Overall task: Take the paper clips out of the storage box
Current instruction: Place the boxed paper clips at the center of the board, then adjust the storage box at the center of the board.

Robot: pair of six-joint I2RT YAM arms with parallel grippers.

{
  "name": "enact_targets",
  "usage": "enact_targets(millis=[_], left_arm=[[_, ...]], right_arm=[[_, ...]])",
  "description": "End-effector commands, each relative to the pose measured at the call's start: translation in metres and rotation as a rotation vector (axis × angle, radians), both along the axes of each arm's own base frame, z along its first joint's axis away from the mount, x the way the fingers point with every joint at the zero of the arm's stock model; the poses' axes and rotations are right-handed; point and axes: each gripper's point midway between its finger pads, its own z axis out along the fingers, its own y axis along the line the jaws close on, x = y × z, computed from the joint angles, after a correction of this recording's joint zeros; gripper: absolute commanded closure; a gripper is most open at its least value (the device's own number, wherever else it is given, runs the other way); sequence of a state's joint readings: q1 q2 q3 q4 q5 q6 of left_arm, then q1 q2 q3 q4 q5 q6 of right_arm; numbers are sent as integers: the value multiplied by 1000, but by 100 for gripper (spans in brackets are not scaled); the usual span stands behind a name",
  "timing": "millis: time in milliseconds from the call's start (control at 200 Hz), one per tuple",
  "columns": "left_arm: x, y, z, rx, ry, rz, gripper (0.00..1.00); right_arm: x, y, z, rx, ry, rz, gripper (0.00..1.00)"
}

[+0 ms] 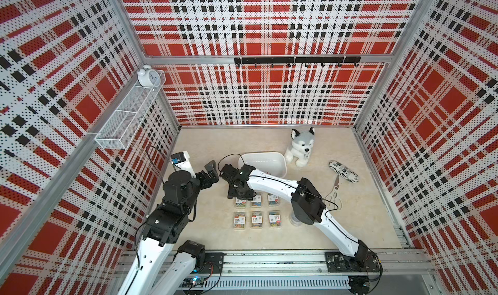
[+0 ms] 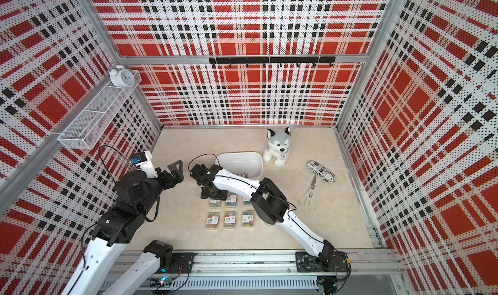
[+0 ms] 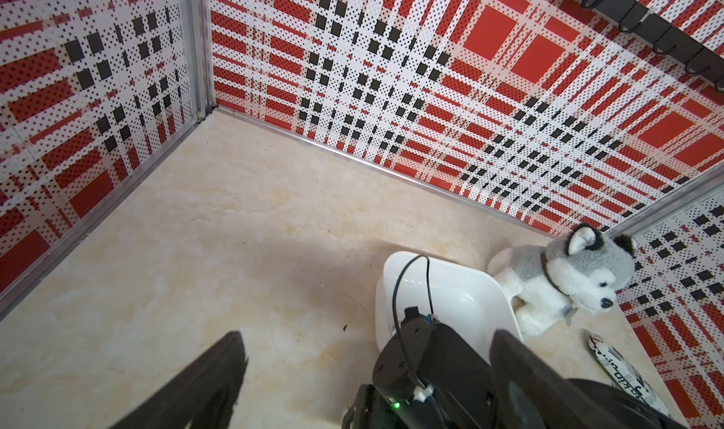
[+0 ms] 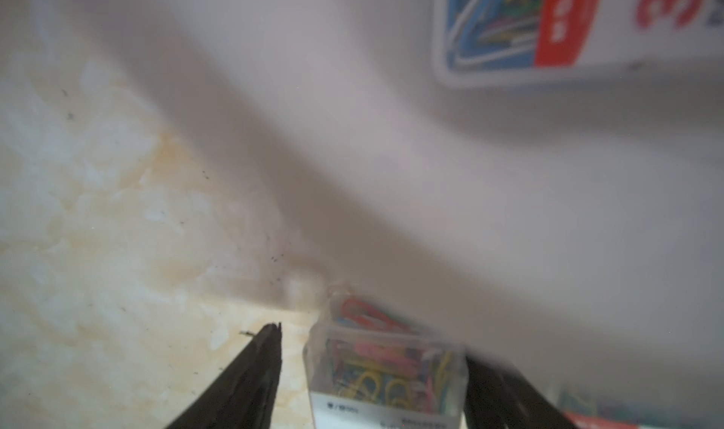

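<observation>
Six cases [image 1: 256,219] tabled | right claw [image 4: 372,344] apart astride one | left claw [image 3: 366,336] apart | right arm [image 1: 272,184] overhangs storage box [image 1: 269,161]

Lab test cell, plaid pegboard walls [image 1: 264,24]

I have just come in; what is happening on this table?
The right fingers stand open around a case of paper clips on the table, just outside the white box. Five more cases lie in rows next to it. At least one case is inside the box. The left fingers are open and empty, off to the side.
</observation>
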State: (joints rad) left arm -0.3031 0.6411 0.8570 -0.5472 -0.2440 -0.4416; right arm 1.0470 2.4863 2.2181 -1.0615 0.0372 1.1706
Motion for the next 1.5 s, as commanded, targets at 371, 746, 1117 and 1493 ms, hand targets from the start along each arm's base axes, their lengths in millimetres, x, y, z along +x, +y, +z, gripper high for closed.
enact_targets(millis=[371, 746, 1117, 1493], left_arm=[[3, 4, 10, 25, -23, 25, 2], [17, 8, 25, 32, -3, 64, 2], [78, -25, 19, -37, 145, 20, 8], [136, -113, -27, 202, 382, -417, 8]], right_arm=[[18, -7, 37, 5, -49, -10, 15], [26, -33, 146, 101, -153, 24, 17], [103, -149, 253, 166, -353, -91, 18], [138, -274, 265, 141, -450, -161, 19]])
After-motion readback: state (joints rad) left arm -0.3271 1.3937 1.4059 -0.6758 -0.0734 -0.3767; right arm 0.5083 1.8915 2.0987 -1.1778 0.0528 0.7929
